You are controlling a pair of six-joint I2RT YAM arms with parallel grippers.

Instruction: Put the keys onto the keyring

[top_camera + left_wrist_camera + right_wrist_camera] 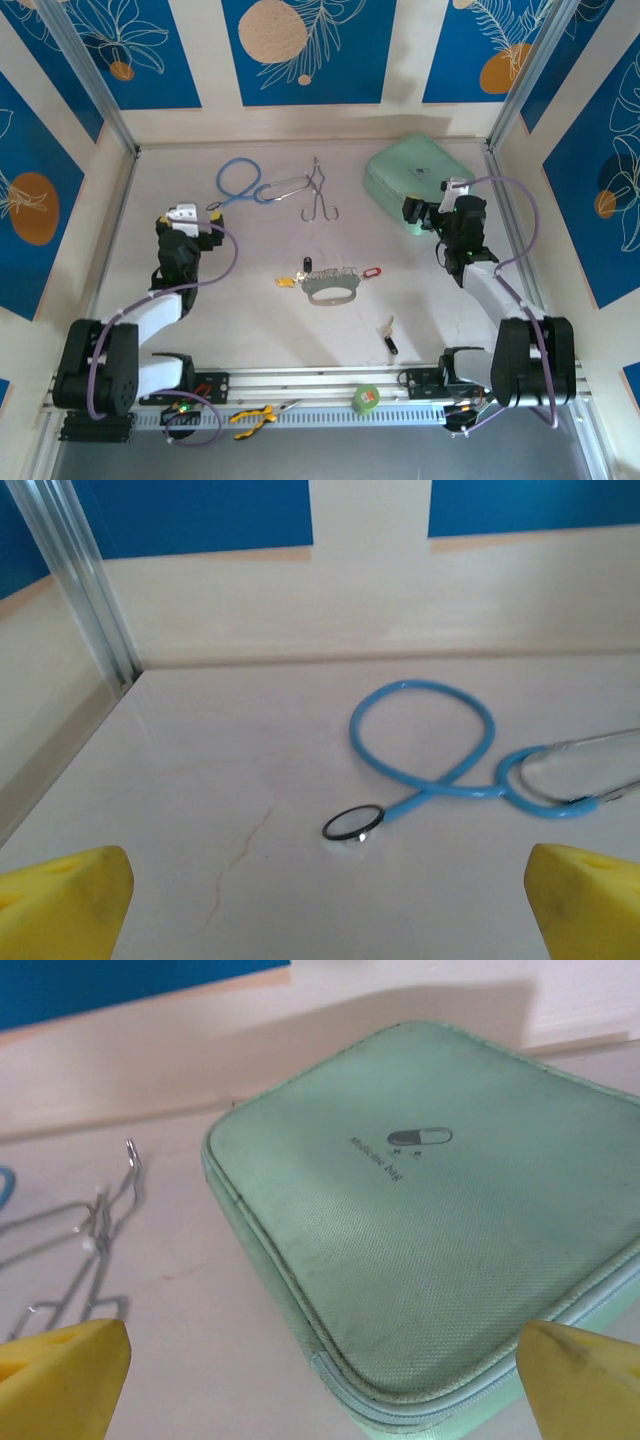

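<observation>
Left claw (205,220) sits left of centre, mid-depth on the table (250,320), aimed at the far wall. In its wrist view the yellow fingertips (65,900) are wide apart with nothing between them, so it's open. Ahead of it is the blue stethoscope (425,745), with the chest piece (352,823) on the end nearest the claw. Not my target.

Keyring (331,291) lies flat about mid-table, between the two arms. It's to the right of the left claw and nearer the bases than either claw. The oval's long axis runs left-right. The bead chain (335,271) runs along its far side, with a yellow tag (285,282) off the left end and a red tag (372,270) off the right. Too small to tell what's already threaded. Bare table all round it.

Forceps (318,195) are far-centre, well apart from the ring.

Loose key (389,337) is right of centre, near the front rail (300,378). Its long axis runs roughly far-to-near, black head toward the rail. The right arm is nearer. There's room either side but the rail is close, so I'd come in from above.

Right claw (418,212) is far right, fingertips (60,1375) spread and empty, so open. It's nosed up to the green pill pouch (430,1220), facing away from the key.

My read: both claws point the wrong way. The right one has to back off the pouch, then swing near and left for the key. The left one goes right and near for the ring.
</observation>
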